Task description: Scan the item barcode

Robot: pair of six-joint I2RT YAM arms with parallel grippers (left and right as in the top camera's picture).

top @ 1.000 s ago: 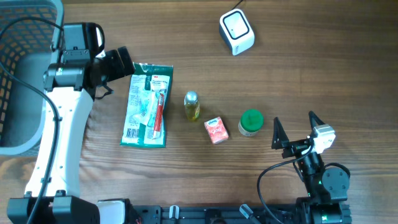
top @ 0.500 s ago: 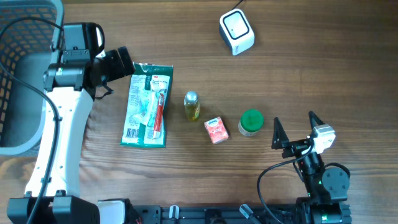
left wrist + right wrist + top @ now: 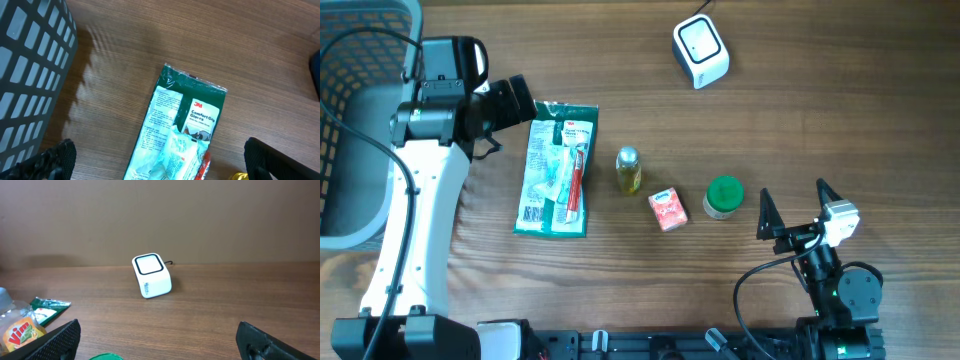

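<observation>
Overhead, the left gripper [image 3: 516,102] stood wide open and empty at the top edge of the glove pack [image 3: 557,168]. The right gripper [image 3: 792,200] was likewise open near the jar [image 3: 724,197], and the scanner [image 3: 700,52] was well apart. The left wrist view framed the pack between spread fingers [image 3: 55,160]; pinching one edge and leaving the barcode uncovered looked wisest. The right wrist view showed the scanner's window tilted upward.

A wooden table [image 3: 840,110] carries a green glove packet [image 3: 557,168], yellow bottle [image 3: 628,170], pink carton [image 3: 668,209] and green-lidded jar [image 3: 724,197] mid-frame, a white scanner [image 3: 701,52] near the top edge, and a grey basket [image 3: 350,130] at upper left.
</observation>
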